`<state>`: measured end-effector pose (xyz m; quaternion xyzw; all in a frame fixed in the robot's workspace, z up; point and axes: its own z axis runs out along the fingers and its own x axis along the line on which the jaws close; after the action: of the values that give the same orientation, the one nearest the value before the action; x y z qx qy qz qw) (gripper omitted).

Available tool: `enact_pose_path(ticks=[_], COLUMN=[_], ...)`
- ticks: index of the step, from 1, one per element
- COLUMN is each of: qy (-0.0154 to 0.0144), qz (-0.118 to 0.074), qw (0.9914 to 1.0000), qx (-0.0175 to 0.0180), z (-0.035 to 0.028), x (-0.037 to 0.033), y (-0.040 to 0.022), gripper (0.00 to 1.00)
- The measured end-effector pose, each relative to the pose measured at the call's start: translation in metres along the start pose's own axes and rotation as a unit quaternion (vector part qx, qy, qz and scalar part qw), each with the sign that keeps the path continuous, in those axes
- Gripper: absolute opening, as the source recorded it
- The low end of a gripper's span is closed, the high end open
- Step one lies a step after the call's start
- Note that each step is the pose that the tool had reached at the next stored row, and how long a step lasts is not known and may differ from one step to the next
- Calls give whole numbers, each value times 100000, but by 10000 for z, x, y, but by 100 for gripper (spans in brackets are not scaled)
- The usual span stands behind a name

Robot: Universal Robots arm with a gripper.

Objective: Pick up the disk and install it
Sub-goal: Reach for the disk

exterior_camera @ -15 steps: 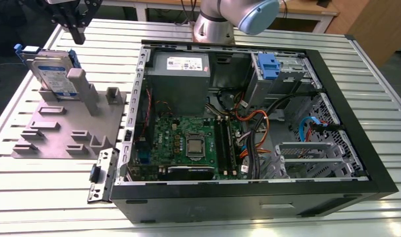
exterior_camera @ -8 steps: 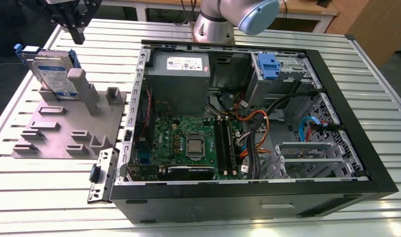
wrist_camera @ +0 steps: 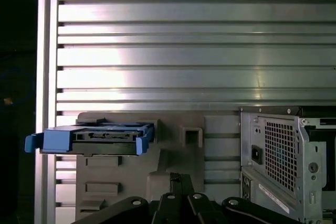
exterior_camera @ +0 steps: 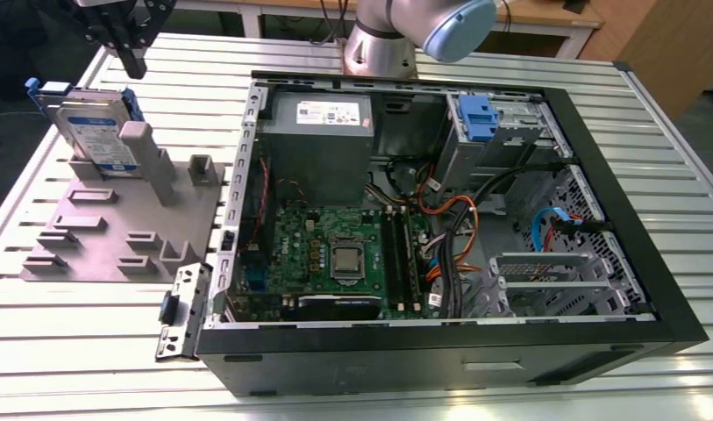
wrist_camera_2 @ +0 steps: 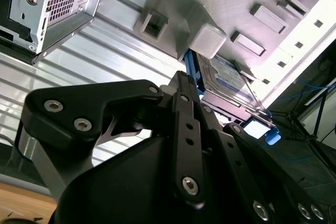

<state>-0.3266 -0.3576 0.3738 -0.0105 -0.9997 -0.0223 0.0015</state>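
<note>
The gripper [exterior_camera: 132, 70] hangs over the disk's end of the grey fixture plate [exterior_camera: 110, 232], at the exterior view's left of the PC case [exterior_camera: 450, 364]. Its fingers [wrist_camera: 176, 183] are pressed together w/ nothing btwn them, so no hold on anything. The disk [exterior_camera: 93, 123] stands on edge in a slot of the fixture plate, upright, w/ a blue bracket round it & the label face showing. It sits below the gripper & apart from it, no contact.

In the first wrist view the disk [wrist_camera: 97, 139] shows edge-on from above, the blue bracket's ends sticking out. It's off to one side of the fingers, not under them. In the second wrist view the disk [wrist_camera_2: 228, 80] lies beyond the fingers, beside a grey post [wrist_camera_2: 207, 38] of the fixture plate.

The PC case lies on its side on the slatted table [exterior_camera: 87, 368] w/ the side panel off. Inside: PSU [exterior_camera: 321, 132], mobo [exterior_camera: 332, 254], cables & a blue latch [exterior_camera: 479, 118] at the drive bay. The arm base [exterior_camera: 386, 48] stands beyond the PC case in the exterior view.
</note>
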Motion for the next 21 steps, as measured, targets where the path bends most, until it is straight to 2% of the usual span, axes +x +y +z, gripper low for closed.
enact_pose_path(ticks=[1,21], qy=[-3,1], qz=[0,-1], qw=[100000,100000], qx=[0,2], z=[4,5], x=[123,154], y=[5,4], gripper=[11,11])
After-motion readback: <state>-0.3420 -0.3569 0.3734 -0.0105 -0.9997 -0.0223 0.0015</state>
